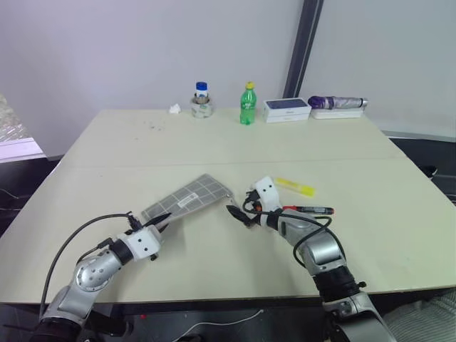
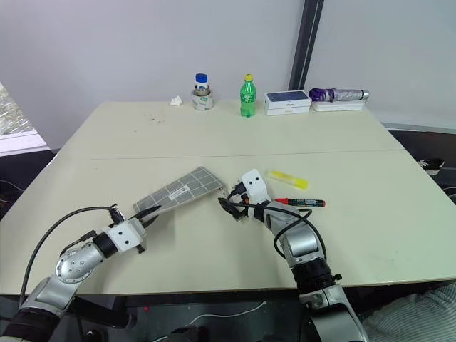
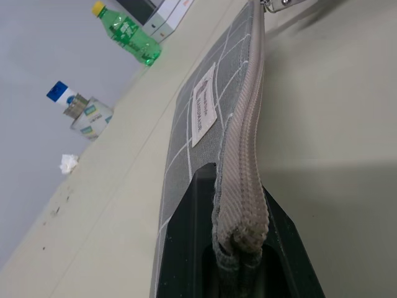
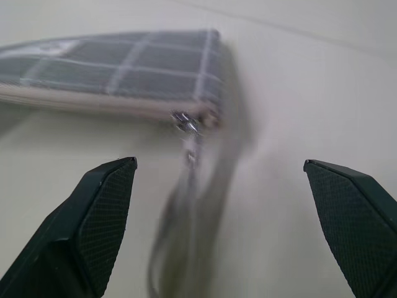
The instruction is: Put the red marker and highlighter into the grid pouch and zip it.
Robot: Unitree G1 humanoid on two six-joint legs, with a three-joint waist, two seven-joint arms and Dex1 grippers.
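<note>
Our left gripper (image 1: pixel 162 220) pinches the grid pouch (image 1: pixel 187 200); right fingers (image 4: pixel 99 211) gape wide, pull cord (image 4: pixel 186 205) at twelve o'clock could slip.

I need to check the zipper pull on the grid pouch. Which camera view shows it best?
The right wrist view: the zipper pull hangs at the grid pouch corner, between the open right claw fingers. The left wrist view shows it at the frame's edge; the eye views show it tiny.

Bright, even light falls on the pale table (image 1: pixel 214 142), with only faint, soft shadows. In the right wrist view the pull cord (image 4: pixel 186 205) is smeared by motion blur toward 6 o'clock.
</note>
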